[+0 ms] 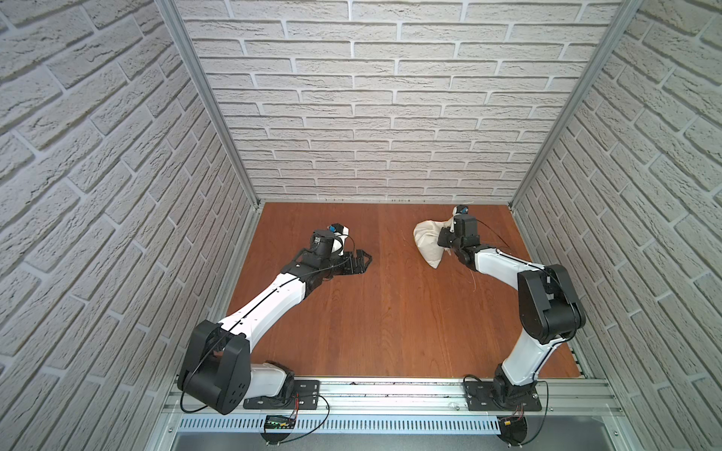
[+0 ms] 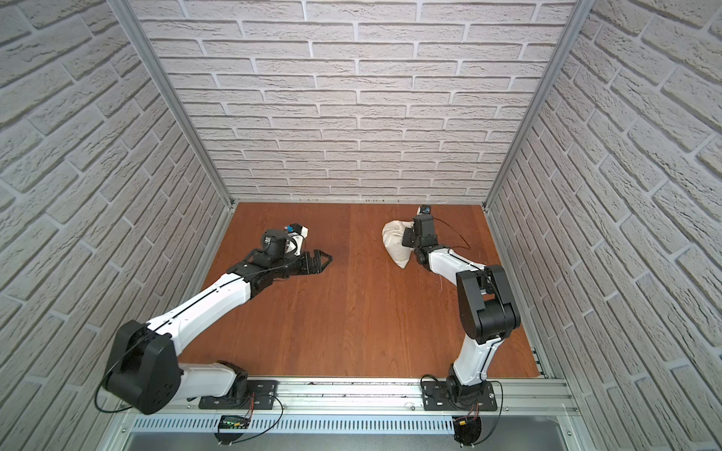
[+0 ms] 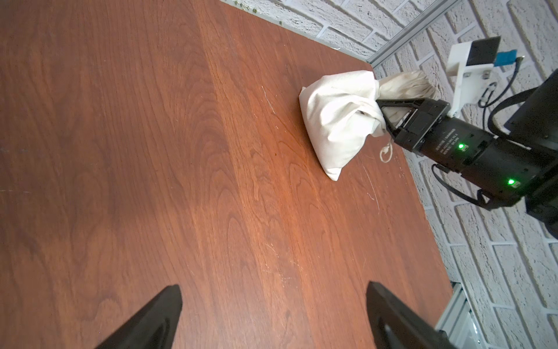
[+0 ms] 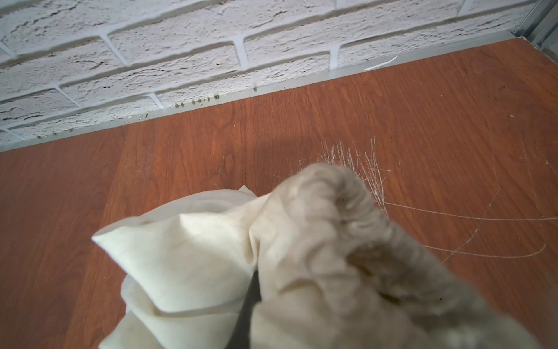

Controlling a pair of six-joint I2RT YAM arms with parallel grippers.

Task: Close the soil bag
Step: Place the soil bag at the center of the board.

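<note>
The soil bag (image 1: 427,239) (image 2: 395,240), a wrinkled cream cloth sack, lies on the wooden table (image 1: 390,304) at the back right. My right gripper (image 1: 445,239) (image 2: 408,239) is shut on its gathered neck; in the left wrist view its black fingers (image 3: 392,104) pinch the neck of the bag (image 3: 338,117). A loop of cord (image 3: 386,152) hangs from the neck. In the right wrist view the bag's cloth (image 4: 187,260) hides the jaws except a dark sliver. My left gripper (image 1: 363,259) (image 2: 326,259) (image 3: 273,287) stands open and empty, well above the table left of centre.
White brick walls (image 1: 371,117) with metal corner posts (image 1: 547,148) close in the table on three sides. Small green crumbs (image 4: 196,102) line the foot of the back wall. A metal rail (image 1: 390,390) carrying both arm bases runs along the front edge.
</note>
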